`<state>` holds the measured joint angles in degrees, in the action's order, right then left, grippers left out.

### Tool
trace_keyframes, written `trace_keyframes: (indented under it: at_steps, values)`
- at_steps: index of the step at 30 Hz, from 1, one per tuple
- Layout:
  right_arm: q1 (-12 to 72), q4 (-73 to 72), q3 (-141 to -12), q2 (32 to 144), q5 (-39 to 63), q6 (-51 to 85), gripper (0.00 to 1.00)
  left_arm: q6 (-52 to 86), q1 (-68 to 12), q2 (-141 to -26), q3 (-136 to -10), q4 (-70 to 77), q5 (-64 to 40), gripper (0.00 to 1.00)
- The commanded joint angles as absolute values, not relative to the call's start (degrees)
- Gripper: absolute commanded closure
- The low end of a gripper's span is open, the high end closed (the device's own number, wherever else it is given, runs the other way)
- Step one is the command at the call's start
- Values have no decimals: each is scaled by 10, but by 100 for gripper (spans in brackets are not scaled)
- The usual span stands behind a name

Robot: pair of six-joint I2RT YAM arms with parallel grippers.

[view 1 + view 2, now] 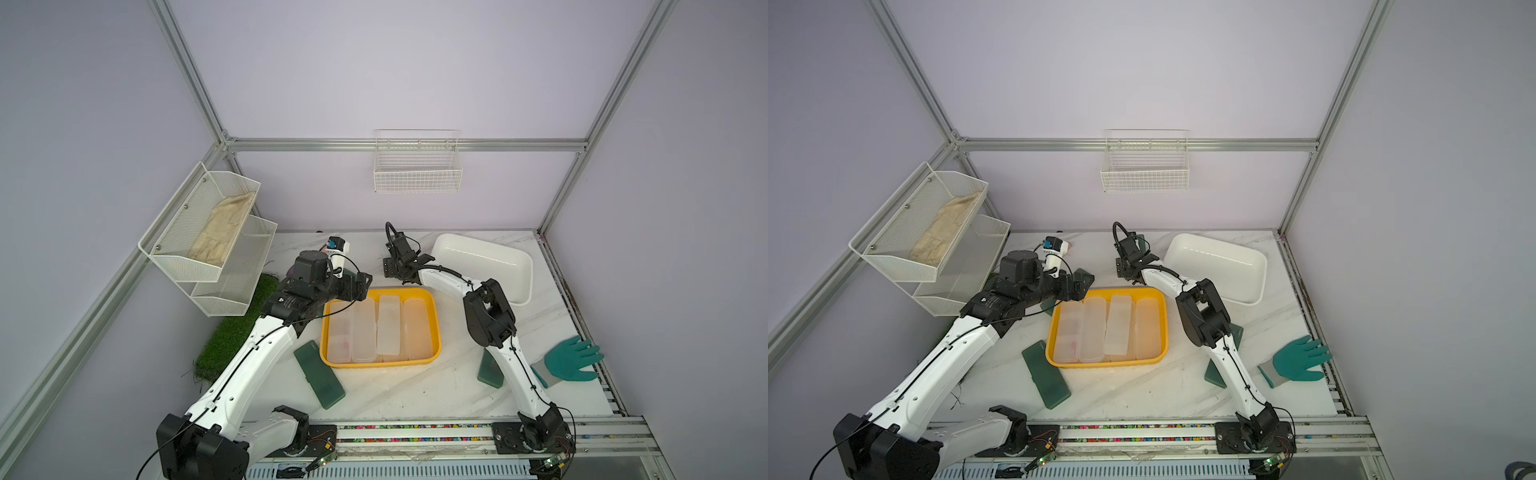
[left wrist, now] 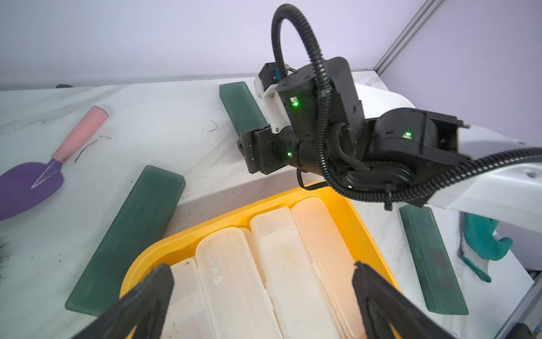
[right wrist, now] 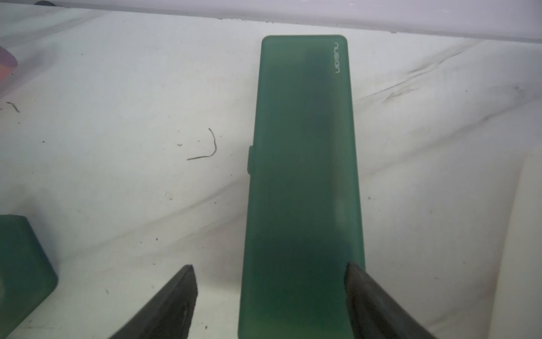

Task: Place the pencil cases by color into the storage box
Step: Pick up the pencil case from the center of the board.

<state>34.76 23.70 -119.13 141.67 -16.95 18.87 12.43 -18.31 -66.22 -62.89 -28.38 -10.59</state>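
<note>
Four frosted cases (image 1: 380,328) lie side by side, lengthwise, in the yellow tray (image 1: 374,365) at the middle of the counter (image 1: 415,395). One of them appears to ride up on its neighbours.

Four green cases lie flat on the counter outside the tray:
- The back case (image 3: 302,176) is near the back edge, behind the tray.
- The corner case (image 2: 126,240) is just beside the tray's back left corner.
- The front case (image 1: 320,376) is angled off the tray's front left corner.
- The right case (image 1: 489,370) is right of the tray, partly hidden under the right arm.

The right gripper (image 3: 269,267) sits low over the near end of the back case with its fingers parted. One finger is at the case's long edge and the other stands clear of it, so the case is not gripped.

The left gripper (image 2: 262,268) hangs above the tray's back left part. Its fingers are spread wide and hold nothing.

A white tub (image 1: 486,266) stands at the back right corner. A teal glove (image 1: 575,359) lies at the right edge. A purple trowel (image 2: 35,182) with a pink handle lies toward the back left. A grass mat (image 1: 232,332) covers part of the left edge.
</note>
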Motion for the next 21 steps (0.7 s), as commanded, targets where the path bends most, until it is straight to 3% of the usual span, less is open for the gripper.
trace_keyframes:
  at_steps: [1,21]
  values:
    - [338,233,-1215,1427,-160,178,19,102,-190,-650,-611,-254,-126,4]
    - [310,242,-1259,1494,-99,156,19,107,-193,-667,-618,-234,-111,4]
